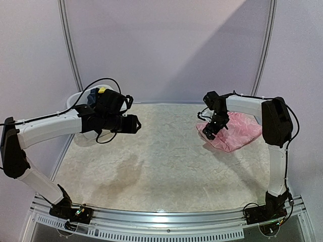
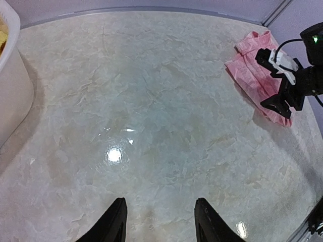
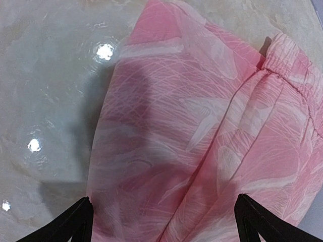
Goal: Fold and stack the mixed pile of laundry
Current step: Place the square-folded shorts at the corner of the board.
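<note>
A thin pink garment (image 1: 237, 132) lies folded flat on the table at the right; it also shows in the left wrist view (image 2: 252, 75). My right gripper (image 1: 211, 132) hovers just over its left part, open wide, and the pink cloth (image 3: 202, 126) fills the space below its fingers with nothing held (image 3: 164, 222). My left gripper (image 1: 136, 124) hangs above the left-middle of the table, open with only bare tabletop between its fingers (image 2: 160, 217). A yellow piece (image 1: 102, 90) pokes up from the tub behind the left arm.
A white plastic tub (image 2: 12, 96) stands at the back left corner, mostly hidden by the left arm in the top view. The marbled tabletop (image 1: 166, 166) stretches between the arms. Pale walls close in behind and at the sides.
</note>
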Tool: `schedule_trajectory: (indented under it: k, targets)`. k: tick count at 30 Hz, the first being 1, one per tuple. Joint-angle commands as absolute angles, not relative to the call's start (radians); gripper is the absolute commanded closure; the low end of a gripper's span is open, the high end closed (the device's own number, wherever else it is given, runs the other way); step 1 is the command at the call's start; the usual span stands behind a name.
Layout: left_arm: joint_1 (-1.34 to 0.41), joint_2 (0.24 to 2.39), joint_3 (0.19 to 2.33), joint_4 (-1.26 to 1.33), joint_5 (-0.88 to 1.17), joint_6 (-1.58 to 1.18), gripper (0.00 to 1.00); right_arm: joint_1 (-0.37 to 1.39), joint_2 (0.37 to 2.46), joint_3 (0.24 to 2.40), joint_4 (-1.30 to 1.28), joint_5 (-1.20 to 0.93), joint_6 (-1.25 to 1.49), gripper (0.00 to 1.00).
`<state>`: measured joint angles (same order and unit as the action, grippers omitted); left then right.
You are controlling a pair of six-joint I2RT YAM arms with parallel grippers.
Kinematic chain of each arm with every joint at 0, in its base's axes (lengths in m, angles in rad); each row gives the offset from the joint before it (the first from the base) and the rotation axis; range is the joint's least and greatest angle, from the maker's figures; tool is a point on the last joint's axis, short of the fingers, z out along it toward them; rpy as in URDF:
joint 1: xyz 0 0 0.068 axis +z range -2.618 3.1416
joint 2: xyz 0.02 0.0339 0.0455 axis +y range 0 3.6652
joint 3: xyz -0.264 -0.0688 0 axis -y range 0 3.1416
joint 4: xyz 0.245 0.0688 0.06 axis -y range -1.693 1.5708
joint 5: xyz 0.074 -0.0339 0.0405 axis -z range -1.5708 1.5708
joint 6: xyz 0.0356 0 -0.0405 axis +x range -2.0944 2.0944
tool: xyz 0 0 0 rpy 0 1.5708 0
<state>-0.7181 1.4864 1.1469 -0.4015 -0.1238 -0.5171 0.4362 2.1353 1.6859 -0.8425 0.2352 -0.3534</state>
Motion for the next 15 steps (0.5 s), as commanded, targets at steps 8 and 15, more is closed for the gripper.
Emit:
schedule_trajectory:
  k: [8, 15]
  targets:
    - [-0.728, 1.502, 1.120, -0.391, -0.113, -0.531, 0.53, 0.486, 2.167, 1.681, -0.777, 0.328, -0.368, 0.01]
    - [-0.729, 1.507, 1.122, -0.388, -0.103, -0.534, 0.53, 0.486, 2.224, 1.681, -0.729, 0.462, -0.350, 0.01]
